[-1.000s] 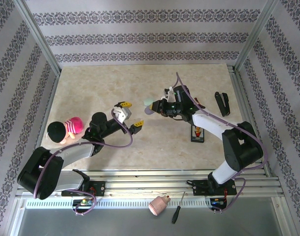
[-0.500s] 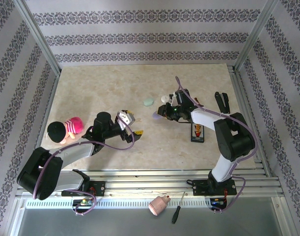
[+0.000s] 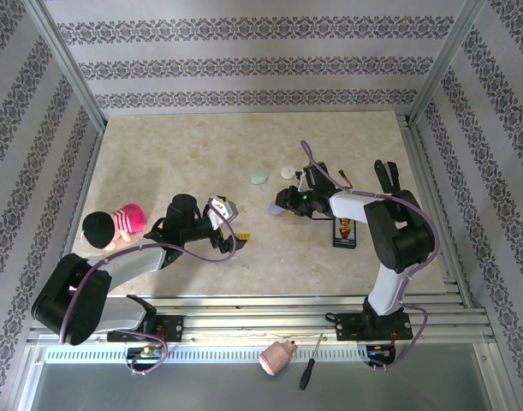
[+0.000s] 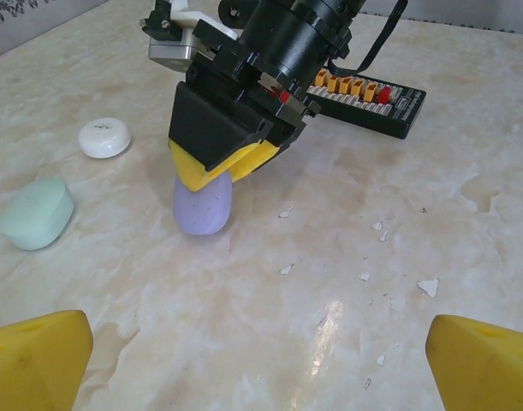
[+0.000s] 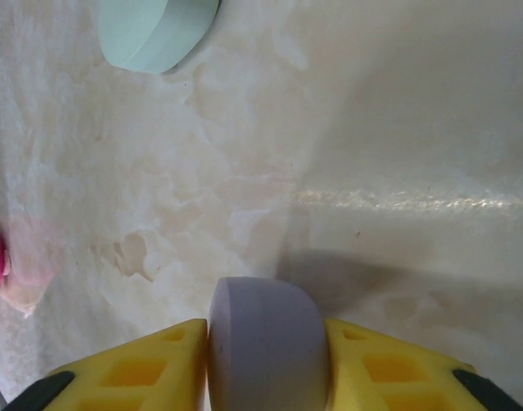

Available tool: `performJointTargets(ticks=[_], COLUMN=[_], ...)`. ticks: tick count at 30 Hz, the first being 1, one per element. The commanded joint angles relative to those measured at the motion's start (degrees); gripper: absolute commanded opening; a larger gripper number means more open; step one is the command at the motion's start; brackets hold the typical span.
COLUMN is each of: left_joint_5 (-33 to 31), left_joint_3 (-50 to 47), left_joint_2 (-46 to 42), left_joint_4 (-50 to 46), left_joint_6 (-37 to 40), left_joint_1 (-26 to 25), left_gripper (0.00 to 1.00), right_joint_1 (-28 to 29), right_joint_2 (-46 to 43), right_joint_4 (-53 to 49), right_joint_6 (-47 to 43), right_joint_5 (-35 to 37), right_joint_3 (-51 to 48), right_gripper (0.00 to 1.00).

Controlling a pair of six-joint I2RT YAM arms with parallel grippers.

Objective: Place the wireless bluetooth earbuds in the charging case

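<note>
The right gripper (image 5: pixel 267 364) pinches the lilac charging case (image 4: pixel 201 205) by its flanks. The case stands on end on the marble table (image 4: pixel 466 214), left of centre in the left wrist view, near the mint case (image 4: pixel 37 214) and the white case (image 4: pixel 104 137). Best to settle it steady, lid reachable, before letting go. The left gripper (image 4: pixel 261 360) sits spread wide at the bottom of the frame. Nothing on the black connector board (image 4: pixel 368 92) is readable.

Shines glossy on the beige marble-patterned tabletop (image 4: pixel 466 128); looks smooth, satin-matt on the lilac pebble-shaped plastic case (image 4: pixel 201 205) and mint-green plastic case (image 4: pixel 37 214).
</note>
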Motion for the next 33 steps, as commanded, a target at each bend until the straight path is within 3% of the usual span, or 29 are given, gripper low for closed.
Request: performJointTargets(ticks=[1,6,13,19,23,27,33], left_joint_5=[1.1,-1.8,-21.0,-41.5,-43.5,-45.5,-42.7], left_joint_3=[1.3,0.9,-3.0,-6.0,-7.8,-9.4,-10.4], left_joint_2=[-0.4,-0.9,-8.2,-11.2,-10.6,-7.7,-0.6], left_joint_4=[-1.8,-0.2,6.2,8.6,10.3,13.5,20.9], left_joint_6=[1.3,-0.2,-4.3,-4.5,-7.1,-9.2,-12.3], left_joint_1=[-0.7,-0.7,0.2,2.4,7.1,11.2,15.9], left_gripper=[0.99,0.99,0.99,0.99,0.99,0.99,0.99], right_joint_1=[-0.8,-1.8,-3.6,-5.4,-6.3,-9.4,-15.4], right_joint_2=[-1.5,-5.9,-17.2,-28.9,-34.1,-34.2,-27.3], right_joint_4=[-1.5,-3.1,-3.8,-1.8,7.4,18.0,36.7], right_joint_6=[-1.9,-3.0,-11.3,-24.9,-34.6,-41.0,-39.5], right_joint_5=[3.8,6.5,17.6,34.3,46.3,47.6,40.8], right_joint_3=[-1.7,-2.6,-6.5,-11.8,-18.3,-24.2,-31.4], right_gripper=[0.48,0.7,0.97,0.98,0.98,0.98,0.98])
